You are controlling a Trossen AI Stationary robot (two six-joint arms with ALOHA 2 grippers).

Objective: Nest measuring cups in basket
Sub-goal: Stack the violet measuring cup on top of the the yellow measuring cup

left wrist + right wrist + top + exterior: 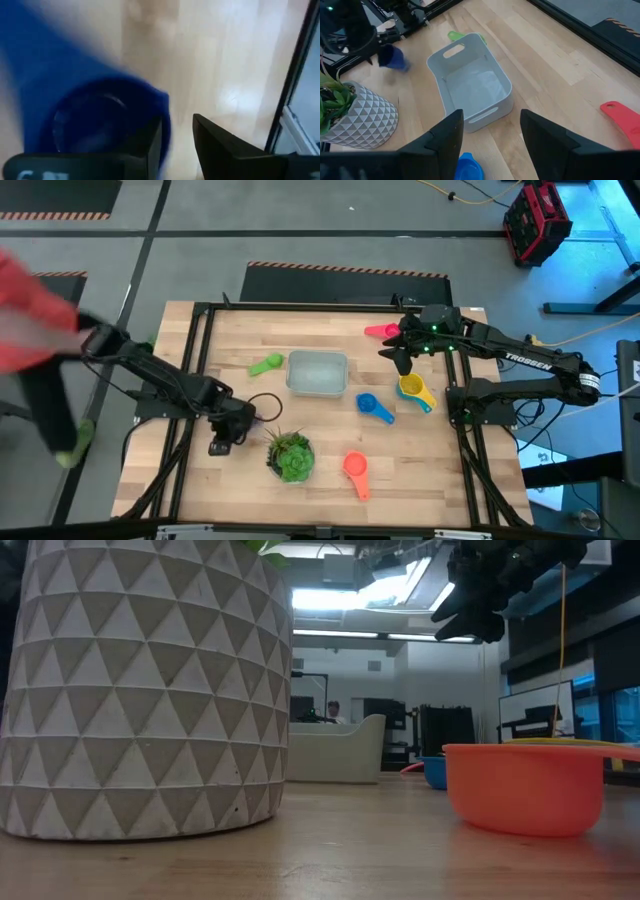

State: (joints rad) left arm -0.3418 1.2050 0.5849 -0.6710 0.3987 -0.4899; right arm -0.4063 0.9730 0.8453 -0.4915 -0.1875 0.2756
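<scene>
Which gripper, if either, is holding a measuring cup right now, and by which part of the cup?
The left gripper holds a dark blue cup by its rim wall, one finger inside the bowl. The right gripper is open and empty above the basket.

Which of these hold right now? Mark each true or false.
1. The basket has nothing in it. True.
2. The green cup sits inside the basket. False: it lies on the table just outside the basket.
3. The right hand is open and holds nothing. True.
4. The orange cup is stacked in the yellow cup. False: they lie apart, the orange one alone near the plant.
5. The left hand grips a dark blue cup. True.
</scene>
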